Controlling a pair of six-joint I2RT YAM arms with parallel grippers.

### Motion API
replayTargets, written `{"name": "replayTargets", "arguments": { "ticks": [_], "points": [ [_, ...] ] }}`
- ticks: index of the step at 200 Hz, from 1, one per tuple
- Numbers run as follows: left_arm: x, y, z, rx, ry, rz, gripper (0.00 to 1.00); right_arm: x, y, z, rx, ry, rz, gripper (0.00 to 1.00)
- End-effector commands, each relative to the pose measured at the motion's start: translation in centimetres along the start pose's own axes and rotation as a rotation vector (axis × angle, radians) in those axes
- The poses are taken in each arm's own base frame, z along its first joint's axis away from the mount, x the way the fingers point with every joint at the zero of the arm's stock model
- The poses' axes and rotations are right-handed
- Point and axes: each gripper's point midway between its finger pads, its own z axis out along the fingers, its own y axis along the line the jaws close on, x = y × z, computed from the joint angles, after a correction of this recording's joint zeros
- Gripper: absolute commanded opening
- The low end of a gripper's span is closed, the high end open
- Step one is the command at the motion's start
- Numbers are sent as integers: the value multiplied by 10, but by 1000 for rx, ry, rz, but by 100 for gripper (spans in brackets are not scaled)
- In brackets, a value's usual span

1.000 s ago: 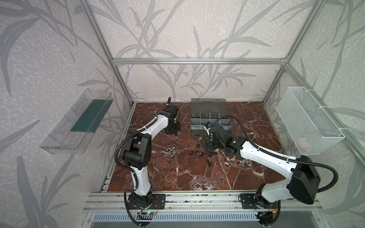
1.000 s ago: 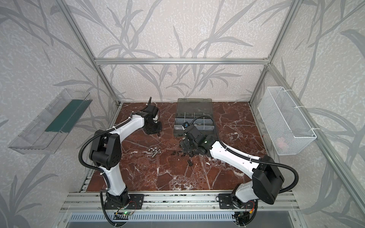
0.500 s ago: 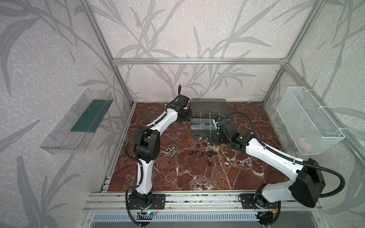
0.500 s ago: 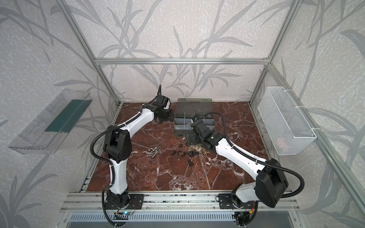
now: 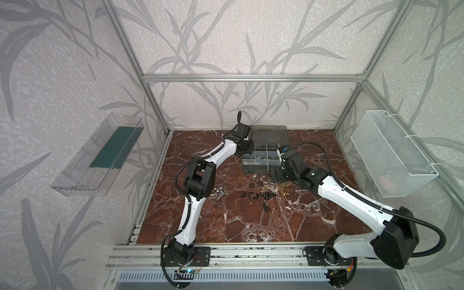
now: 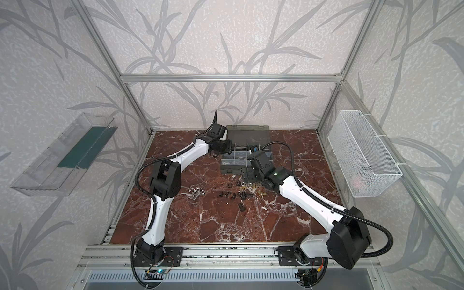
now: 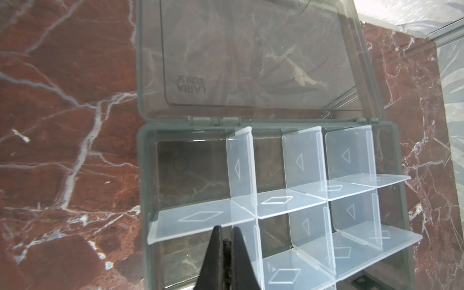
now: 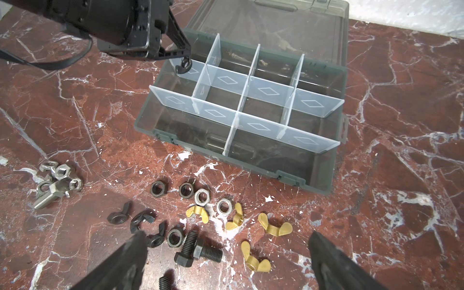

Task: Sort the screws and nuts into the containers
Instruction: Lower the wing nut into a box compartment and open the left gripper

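The dark grey organiser case (image 5: pixel 261 164) (image 6: pixel 233 164) lies open at the back, and its containers (image 8: pixel 251 100) (image 7: pixel 190 165) look empty. My left gripper (image 5: pixel 248 148) (image 6: pixel 226 148) (image 7: pixel 227 229) hangs over the case's left end, shut on a black wing nut (image 8: pixel 184 65). In front of the case lie loose nuts (image 8: pixel 202 197) in black, silver and brass, black screws (image 8: pixel 208 253) and a silver screw (image 8: pixel 49 198). My right gripper (image 5: pixel 277 174) (image 6: pixel 247 174) (image 8: pixel 227 237) hovers open above that pile, holding nothing.
The case's smoky lid (image 5: pixel 270 135) lies flat behind it against the back wall. A white wire basket (image 5: pixel 391 155) hangs on the right wall and a clear tray with a green strip (image 5: pixel 100 155) on the left. An aluminium rail (image 5: pixel 251 251) borders the front.
The left arm has swung right from the open floor to the case's left end. The right gripper has shifted right and back, from over the pile's middle toward the case front.
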Motion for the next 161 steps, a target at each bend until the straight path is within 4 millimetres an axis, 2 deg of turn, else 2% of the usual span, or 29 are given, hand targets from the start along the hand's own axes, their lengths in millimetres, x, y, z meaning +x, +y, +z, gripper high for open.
{"name": "replayTargets", "arguments": {
  "ticks": [1,71,112,161],
  "points": [
    [2,-1,0,-7,8,-6,0,8,-5,-1,-1,20,17,99],
    [15,-1,1,-23,42,9,3,15,1,7,-30,42,27,99],
    [18,1,1,-32,57,14,14,16,0,7,-28,41,25,99],
    [18,0,-7,-33,61,20,19,15,3,10,-38,45,22,99]
  ]
}}
